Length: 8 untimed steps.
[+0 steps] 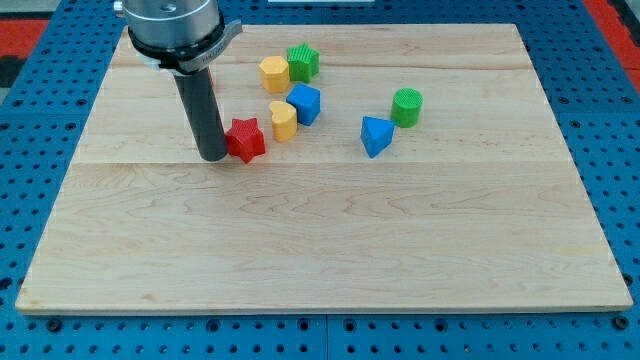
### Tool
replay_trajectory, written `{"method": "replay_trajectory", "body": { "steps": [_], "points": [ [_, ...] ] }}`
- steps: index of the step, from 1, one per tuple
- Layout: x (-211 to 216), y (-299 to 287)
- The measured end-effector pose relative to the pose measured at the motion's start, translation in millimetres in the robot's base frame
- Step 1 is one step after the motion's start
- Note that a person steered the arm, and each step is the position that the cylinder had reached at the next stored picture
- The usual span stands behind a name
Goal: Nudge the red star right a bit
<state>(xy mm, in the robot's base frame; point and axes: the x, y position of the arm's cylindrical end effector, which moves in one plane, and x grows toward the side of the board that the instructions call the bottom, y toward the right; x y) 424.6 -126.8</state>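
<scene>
Red star (245,139): on wooden board (320,250), tip (213,157) touching its left side. No jaws on rig, only rod. Yellow block (284,120) just right of star, slightly toward view's top; blue block (304,104) beyond it. Risk: overlong push drives star into yellow block; off-centre contact spins star.

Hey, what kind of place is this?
Probably a robotics lab bench: a pale wooden board on a blue perforated table, small coloured plastic blocks, and my tip beside the red star block.
</scene>
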Motion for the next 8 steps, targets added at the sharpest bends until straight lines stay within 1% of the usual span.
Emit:
{"method": "replay_trajectory", "body": {
  "steps": [3,4,5,8],
  "points": [
    [-17.8,0.0],
    [-17.3,-6.2],
    [-4.7,-21.1],
    [-2.6,-8.4]
  ]
}}
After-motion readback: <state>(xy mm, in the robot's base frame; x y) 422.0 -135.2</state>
